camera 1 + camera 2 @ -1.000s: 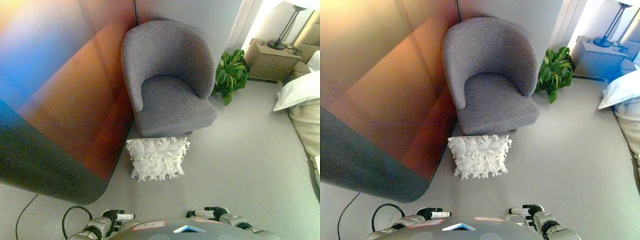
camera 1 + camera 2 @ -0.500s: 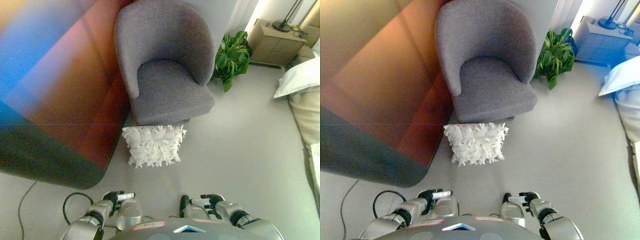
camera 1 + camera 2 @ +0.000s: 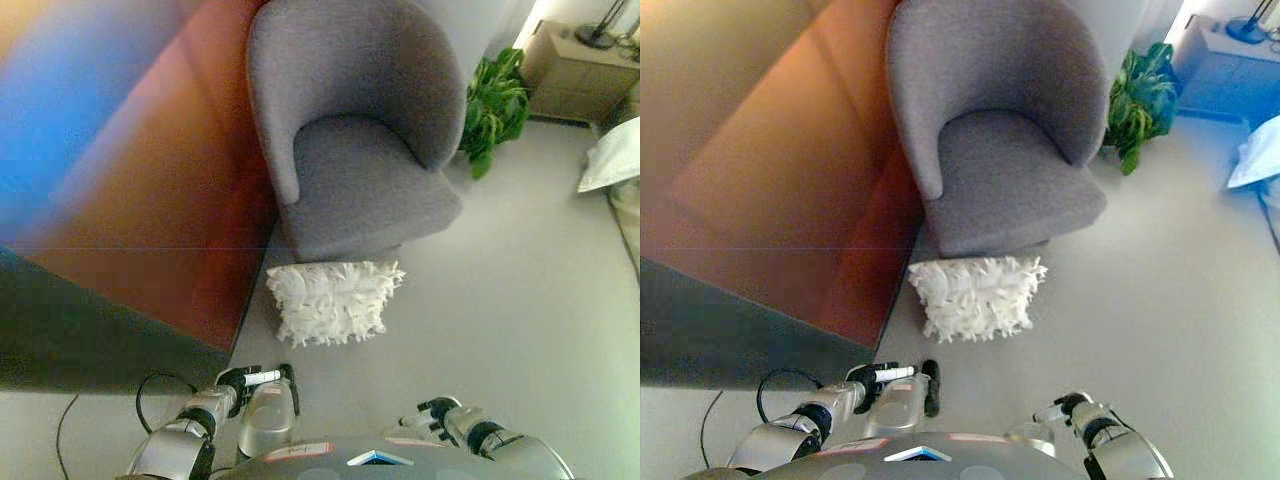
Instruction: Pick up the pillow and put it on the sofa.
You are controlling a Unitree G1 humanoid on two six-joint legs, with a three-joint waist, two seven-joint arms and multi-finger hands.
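A white shaggy pillow lies on the grey floor, leaning against the front of a grey upholstered armchair whose seat is bare. My left hand shows low at the bottom left, fingers open and holding nothing, well short of the pillow. My right hand sits at the bottom right, fingers also open, empty. Both hands hang close to my body, with a stretch of floor between them and the pillow.
A wood-toned wall panel runs along the left, close to the chair. A green potted plant stands right of the chair. A nightstand and a white bed pillow sit at the far right.
The camera has moved forward and tilted down, so chair and pillow look nearer and shifted right. Both hands stay low by my body, the right one slightly further right.
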